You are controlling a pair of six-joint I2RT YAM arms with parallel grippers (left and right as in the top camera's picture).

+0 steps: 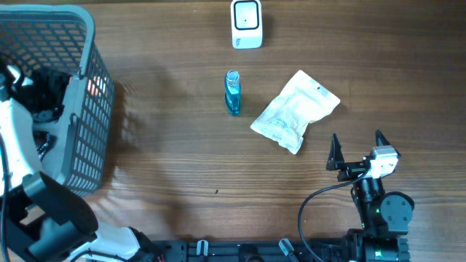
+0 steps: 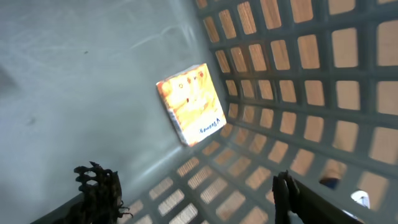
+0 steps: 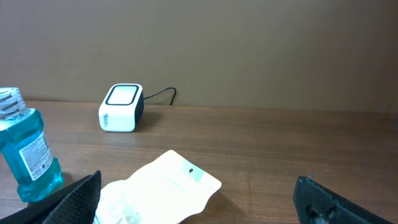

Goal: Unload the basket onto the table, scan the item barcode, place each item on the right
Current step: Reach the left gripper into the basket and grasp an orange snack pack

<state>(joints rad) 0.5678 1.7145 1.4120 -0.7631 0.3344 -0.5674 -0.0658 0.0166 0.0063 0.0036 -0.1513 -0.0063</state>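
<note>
— Both empty: left gripper (image 2: 189, 178) jaws apart, short of box (image 2: 191, 104) in basket (image 2: 74, 74); right gripper (image 1: 357, 138) jaws apart too.
— Lies flat beside mesh wall: easy to snag fingers or nudge away.

From my right wrist camera I see the right fingers (image 3: 329, 204) spread wide at the bottom corners of the frame, gripping nothing, with a crumpled white pouch (image 3: 163, 194) lying flat on the table (image 3: 286, 140) low between them. At the left edge a clear bottle (image 3: 26, 154) of blue liquid stands upright with a printed label, close beside the pouch. Farther back, the small white scanner (image 3: 121, 107) sits near the plain brown wall (image 3: 249, 43), well apart from both, its dark cable (image 3: 163, 94) curling off behind it.
</note>
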